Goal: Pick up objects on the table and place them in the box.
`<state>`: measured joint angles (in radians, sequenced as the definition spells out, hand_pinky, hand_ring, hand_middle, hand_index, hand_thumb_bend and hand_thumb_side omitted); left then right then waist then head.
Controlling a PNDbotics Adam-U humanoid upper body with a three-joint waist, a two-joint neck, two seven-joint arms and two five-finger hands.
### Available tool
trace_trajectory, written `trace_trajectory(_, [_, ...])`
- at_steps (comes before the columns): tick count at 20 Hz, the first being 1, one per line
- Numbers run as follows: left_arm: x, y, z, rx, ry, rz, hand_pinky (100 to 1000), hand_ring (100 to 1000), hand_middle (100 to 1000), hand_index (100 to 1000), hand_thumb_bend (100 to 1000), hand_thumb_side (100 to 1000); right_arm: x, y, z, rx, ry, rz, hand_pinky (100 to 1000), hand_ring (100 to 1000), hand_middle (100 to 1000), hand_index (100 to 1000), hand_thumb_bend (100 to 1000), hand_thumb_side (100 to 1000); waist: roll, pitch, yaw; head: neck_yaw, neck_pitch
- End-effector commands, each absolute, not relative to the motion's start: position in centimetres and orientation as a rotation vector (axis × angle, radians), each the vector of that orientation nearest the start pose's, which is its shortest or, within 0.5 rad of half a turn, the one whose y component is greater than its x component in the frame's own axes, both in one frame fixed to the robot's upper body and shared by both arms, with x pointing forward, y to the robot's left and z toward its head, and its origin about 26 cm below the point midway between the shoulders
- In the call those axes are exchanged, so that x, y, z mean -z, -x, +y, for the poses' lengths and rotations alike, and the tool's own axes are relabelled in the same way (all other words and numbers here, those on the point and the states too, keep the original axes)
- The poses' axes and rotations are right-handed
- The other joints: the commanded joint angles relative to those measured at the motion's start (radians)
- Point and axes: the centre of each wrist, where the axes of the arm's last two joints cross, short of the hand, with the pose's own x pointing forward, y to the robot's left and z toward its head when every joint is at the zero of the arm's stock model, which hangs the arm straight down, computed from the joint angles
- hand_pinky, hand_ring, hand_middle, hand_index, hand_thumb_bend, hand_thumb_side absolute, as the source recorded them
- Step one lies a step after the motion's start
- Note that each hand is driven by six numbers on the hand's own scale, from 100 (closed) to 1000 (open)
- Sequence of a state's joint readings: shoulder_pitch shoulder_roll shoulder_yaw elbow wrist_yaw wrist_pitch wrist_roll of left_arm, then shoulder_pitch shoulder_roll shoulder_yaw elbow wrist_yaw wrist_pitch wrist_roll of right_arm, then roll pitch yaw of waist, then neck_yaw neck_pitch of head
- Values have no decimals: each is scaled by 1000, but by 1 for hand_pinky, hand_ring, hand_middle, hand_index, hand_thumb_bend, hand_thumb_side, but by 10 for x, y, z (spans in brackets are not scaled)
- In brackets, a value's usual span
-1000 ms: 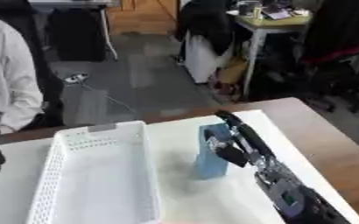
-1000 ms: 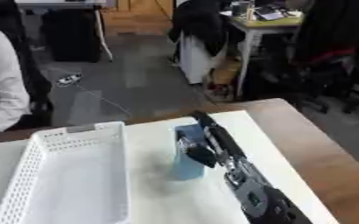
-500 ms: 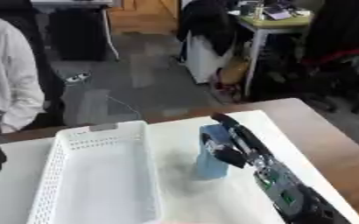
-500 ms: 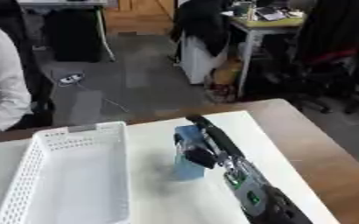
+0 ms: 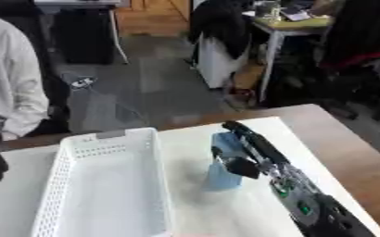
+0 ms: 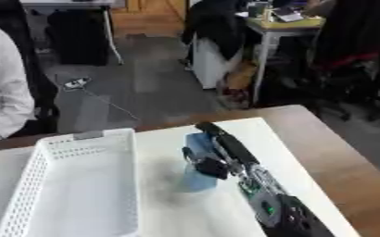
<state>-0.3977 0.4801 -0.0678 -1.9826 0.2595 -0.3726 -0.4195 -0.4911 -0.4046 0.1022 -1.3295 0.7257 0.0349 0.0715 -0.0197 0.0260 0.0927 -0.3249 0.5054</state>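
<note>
1. While the white basket (image 5: 104, 185) sits on the counter (image 5: 185, 217), the right hand (image 5: 246, 152) pinches a blue box (image 5: 225, 162).
2. The blue box stands upright just right of the basket.

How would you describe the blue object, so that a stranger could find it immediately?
On the white table, look just right of the white perforated basket. The blue object stands upright there, with the robot's black right hand closed around it. It is the only blue thing on the table.
</note>
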Motion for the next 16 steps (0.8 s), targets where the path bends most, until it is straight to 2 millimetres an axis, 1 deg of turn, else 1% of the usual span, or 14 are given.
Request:
trace_trajectory(1, [-241, -305, 256, -1325, -380, 3224, 536, 479, 715, 863, 777, 950, -115, -396, -298, -1015, 924, -1569, 961, 1000, 1000, 1000, 299, 784, 1, -7, 1, 6, -9])
trace_trajectory(5, [-241, -305, 256, -1324, -382, 3223, 536, 479, 715, 863, 776, 950, -109, -397, -302, -1036, 933, -1538, 951, 1000, 1000, 1000, 301, 782, 1, -7, 2, 8, -9])
trace_trajectory(10, [-241, -305, 256, -1321, -381, 3224, 536, 479, 715, 862, 777, 950, -104, -398, -306, -1007, 941, -1535, 874, 1000, 1000, 1000, 279, 768, 2, -6, 2, 12, -2])
trace_trajectory(11, [-241, -305, 256, -1321, -381, 3224, 536, 479, 715, 862, 777, 950, -103, -398, -306, -1000, 940, -1536, 887, 1000, 1000, 1000, 285, 769, 2, -6, 2, 12, -3])
trace_trajectory(13, [-241, -305, 256, -1321, -380, 3224, 536, 479, 715, 862, 777, 950, -101, -399, -308, -991, 938, -1539, 806, 1000, 1000, 1000, 269, 765, 2, -6, 2, 12, -4])
trace_trajectory(14, [-241, -305, 256, -1321, -380, 3224, 537, 479, 715, 862, 776, 951, -100, -399, -308, -987, 935, -1538, 632, 944, 1000, 1000, 250, 762, 2, -6, 2, 12, -4])
trace_trajectory(15, [-241, -305, 256, -1320, -380, 3224, 537, 479, 715, 862, 776, 951, -99, -399, -309, -984, 931, -1538, 645, 944, 1000, 1000, 250, 762, 2, -6, 2, 12, -3])
trace_trajectory(16, [-241, -305, 256, -1321, -380, 3224, 536, 479, 715, 862, 777, 950, -98, -399, -310, -982, 925, -1537, 510, 896, 1000, 1000, 246, 753, 2, -6, 2, 12, -3])
